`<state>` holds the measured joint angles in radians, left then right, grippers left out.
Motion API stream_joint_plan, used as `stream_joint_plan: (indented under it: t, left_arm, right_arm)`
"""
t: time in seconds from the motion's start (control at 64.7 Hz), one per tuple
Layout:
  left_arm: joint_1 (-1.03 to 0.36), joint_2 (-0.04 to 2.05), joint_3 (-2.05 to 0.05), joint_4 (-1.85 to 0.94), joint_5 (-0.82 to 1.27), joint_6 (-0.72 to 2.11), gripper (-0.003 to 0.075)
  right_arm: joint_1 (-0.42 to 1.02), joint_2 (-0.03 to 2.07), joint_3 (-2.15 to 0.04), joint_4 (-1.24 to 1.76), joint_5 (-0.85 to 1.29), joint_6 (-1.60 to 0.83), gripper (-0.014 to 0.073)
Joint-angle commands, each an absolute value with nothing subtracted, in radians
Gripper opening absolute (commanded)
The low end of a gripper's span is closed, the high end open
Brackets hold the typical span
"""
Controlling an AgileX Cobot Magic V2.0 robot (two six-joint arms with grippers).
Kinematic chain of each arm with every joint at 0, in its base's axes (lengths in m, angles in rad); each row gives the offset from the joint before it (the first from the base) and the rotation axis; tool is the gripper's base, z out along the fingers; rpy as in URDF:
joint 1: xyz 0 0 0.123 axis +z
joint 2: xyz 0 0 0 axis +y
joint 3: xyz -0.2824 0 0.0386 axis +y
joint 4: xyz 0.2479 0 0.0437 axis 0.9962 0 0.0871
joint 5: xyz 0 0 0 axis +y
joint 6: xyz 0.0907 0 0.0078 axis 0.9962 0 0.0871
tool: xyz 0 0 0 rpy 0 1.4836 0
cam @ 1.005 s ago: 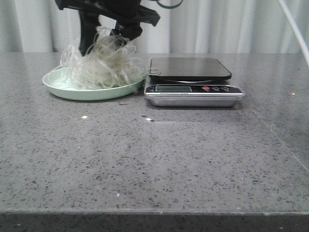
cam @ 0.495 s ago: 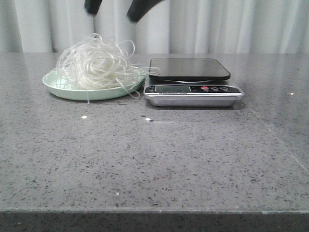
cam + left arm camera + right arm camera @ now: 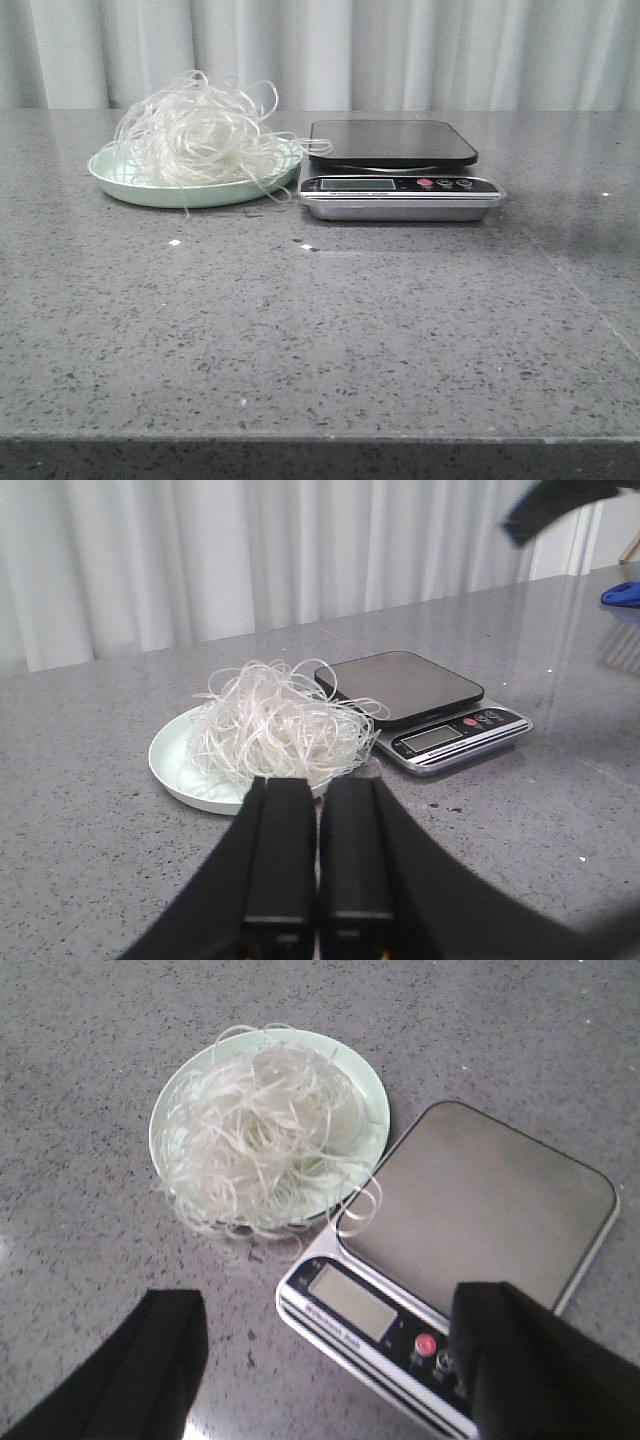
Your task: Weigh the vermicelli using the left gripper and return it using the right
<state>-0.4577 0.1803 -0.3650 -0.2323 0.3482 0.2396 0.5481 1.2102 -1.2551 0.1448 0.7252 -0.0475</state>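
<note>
1. Right gripper (image 3: 325,1380) hangs high above the table with its jaws spread wide and nothing between them; the left gripper (image 3: 318,850) has its two fingers pressed flat together, holding nothing.
2. Below and ahead of the right gripper, the vermicelli (image 3: 265,1125) sits as a loose nest on the pale green plate (image 3: 372,1100). It nearly fills the plate, and some loops hang over the rim.
3. Closer under the right gripper's fingers is the scale (image 3: 480,1205), touching or just beside the plate. Its dark platform is bare apart from one or two stray strands curling onto the near corner.
4. Ahead of the left gripper, the plate lies nearest, with the scale beyond it and to one side.
5. Judging by the bare platform and full plate, the noodles are either not yet weighed or already returned; these views cannot settle which.
6. Risk: strands draped over the rim and onto the scale could snag and drag if the nest is lifted, leaving loops on the gray table (image 3: 330,330) or skewing a reading.
7. Risk: springy, slippery strands may slide out of a narrow pinch, so only part of the nest would travel.
</note>
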Motion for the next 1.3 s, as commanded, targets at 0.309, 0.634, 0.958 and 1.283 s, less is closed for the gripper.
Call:
stream_joint_plan:
  t: [0.309, 0.634, 0.958, 1.283]
  left_arm:
    - [-0.459, 0.19, -0.39, -0.246, 0.264, 0.239, 0.0127]
    - [-0.459, 0.19, -0.39, -0.246, 0.264, 0.239, 0.0127]
    - [-0.459, 0.19, -0.39, -0.246, 0.264, 0.239, 0.0127]
    - [-0.459, 0.19, -0.39, -0.246, 0.264, 0.239, 0.0127]
  right_arm:
    - [0.542, 0.414, -0.686, 0.136, 0.416, -0.067, 0.06]
    - [0.542, 0.087, -0.463, 0.111, 0.308, -0.067, 0.06]
    - [0.542, 0.087, -0.458, 0.11, 0.309, -0.067, 0.019]
    - [0.542, 0.087, -0.458, 0.11, 0.318, -0.067, 0.0188]
